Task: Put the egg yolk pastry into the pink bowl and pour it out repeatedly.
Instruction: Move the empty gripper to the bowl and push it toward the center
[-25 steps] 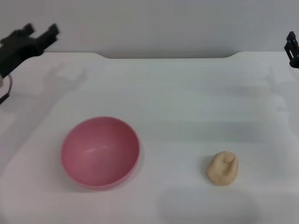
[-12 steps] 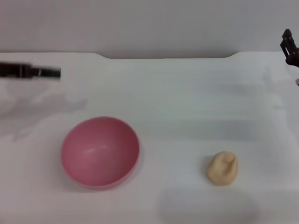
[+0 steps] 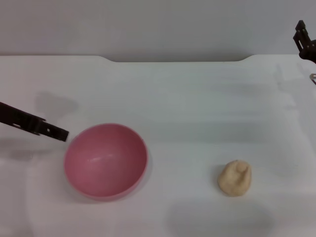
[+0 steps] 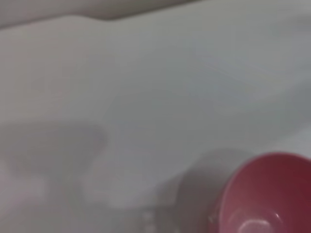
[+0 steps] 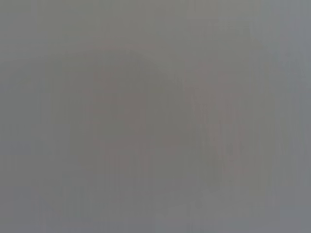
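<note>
The pink bowl (image 3: 106,160) stands upright and empty on the white table, left of centre; the left wrist view also catches the pink bowl (image 4: 266,194) at its edge. The egg yolk pastry (image 3: 235,177), a pale beige lump, lies on the table well to the right of the bowl. My left gripper (image 3: 61,133) reaches in low from the left edge, its tip just beside the bowl's left rim. My right gripper (image 3: 302,39) hangs at the far right edge, high and far from the pastry. Nothing is held by either.
The white table (image 3: 187,98) ends in a back edge against a grey wall. The right wrist view shows only plain grey.
My left gripper has swung down from the far left corner toward the bowl's left rim. The right gripper has drifted slightly upward. Bowl and pastry have not moved.
</note>
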`<state>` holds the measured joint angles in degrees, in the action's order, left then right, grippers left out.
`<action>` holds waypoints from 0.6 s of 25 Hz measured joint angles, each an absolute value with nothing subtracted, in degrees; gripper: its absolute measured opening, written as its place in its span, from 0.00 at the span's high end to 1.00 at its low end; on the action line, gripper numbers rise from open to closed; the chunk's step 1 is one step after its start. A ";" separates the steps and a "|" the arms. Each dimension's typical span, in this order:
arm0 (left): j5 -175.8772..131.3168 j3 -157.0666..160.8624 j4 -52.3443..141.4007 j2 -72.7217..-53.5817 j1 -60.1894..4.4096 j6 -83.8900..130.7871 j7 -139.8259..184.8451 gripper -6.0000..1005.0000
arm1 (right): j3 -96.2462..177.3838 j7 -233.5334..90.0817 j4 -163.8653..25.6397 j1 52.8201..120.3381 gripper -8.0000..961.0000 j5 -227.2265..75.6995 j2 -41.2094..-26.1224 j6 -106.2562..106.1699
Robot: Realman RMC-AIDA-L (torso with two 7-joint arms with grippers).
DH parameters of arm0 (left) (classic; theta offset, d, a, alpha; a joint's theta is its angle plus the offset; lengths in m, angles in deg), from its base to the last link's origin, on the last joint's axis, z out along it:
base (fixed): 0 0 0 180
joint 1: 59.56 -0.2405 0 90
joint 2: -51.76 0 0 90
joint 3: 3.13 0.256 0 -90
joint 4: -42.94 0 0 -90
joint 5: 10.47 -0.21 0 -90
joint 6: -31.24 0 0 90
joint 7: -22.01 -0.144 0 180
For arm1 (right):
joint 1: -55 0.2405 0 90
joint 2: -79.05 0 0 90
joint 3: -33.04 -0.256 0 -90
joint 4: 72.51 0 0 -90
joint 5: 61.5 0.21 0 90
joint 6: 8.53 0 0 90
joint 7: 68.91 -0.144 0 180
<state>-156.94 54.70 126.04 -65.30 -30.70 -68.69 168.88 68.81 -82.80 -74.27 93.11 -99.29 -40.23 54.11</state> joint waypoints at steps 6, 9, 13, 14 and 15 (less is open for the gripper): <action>-157.63 55.53 124.06 -65.92 -29.80 -68.96 169.15 0.22 | 68.81 -82.80 -74.36 92.80 0.42 -99.29 -40.23 54.07; -157.59 55.74 121.59 -66.00 -29.22 -68.85 169.26 0.22 | 68.81 -82.79 -74.38 92.59 0.42 -99.28 -40.25 54.05; -157.62 56.36 116.49 -66.07 -27.82 -67.11 169.25 0.22 | 68.81 -82.79 -74.43 92.40 0.42 -99.29 -40.27 54.05; -157.63 56.41 115.73 -66.07 -27.53 -66.69 169.19 0.22 | 68.81 -82.79 -74.40 92.35 0.42 -99.29 -40.28 54.04; -157.63 56.50 114.46 -66.07 -27.07 -66.04 169.03 0.22 | 68.81 -82.80 -74.32 92.30 0.42 -99.29 -40.29 54.04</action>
<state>-157.63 56.50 114.46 -66.07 -27.07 -66.04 169.03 68.81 -82.80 -74.32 92.30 -99.29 -40.29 54.04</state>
